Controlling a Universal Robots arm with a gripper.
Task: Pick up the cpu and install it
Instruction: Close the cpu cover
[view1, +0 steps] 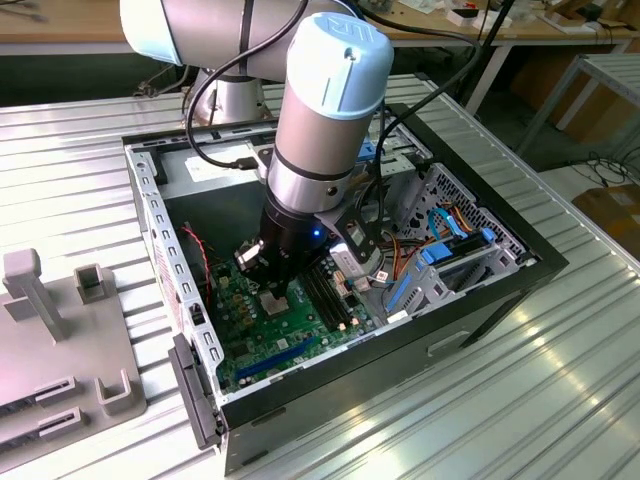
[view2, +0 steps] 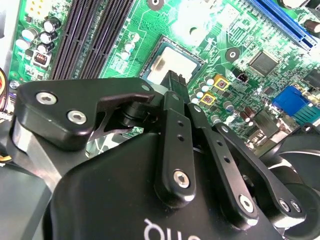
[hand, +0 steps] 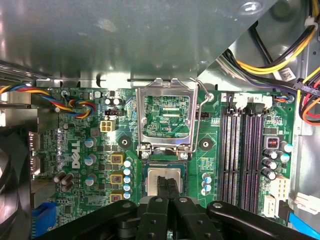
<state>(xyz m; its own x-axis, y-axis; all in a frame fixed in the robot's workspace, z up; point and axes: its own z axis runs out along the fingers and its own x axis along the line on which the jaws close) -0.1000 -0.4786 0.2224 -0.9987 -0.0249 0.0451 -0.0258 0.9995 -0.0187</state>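
Directly under the gripper (hand: 167, 179): the cpu (hand: 152, 181), flat in its socket (hand: 145, 175) and square to the socket walls. Looks already set in place rather than carried. No grip around its edges. Fingers (hand: 162, 187) pressed together, tips over the middle of the grey lid, too narrow a stance to clamp a chip wider than the pair. Contact with the lid or a slight hover above it: cannot tell.

Just beyond the fingertips, the hinged metal frame (hand: 142, 117), swung back and standing open, with the wire lever (hand: 199, 115) released beside it. Left open, presumably, to keep the way down to the socket clear, and not yet closed over the chip. Off to one side of the fingers, the dark memory slots (hand: 245, 150).

Middle and near part of the cpu hidden behind the fingers in both wrist views, so no judging the seating at every corner. In the exterior view, only part of the socket area blocked by the arm (view1: 320, 110) reaching down into the computer case (view1: 400, 365).
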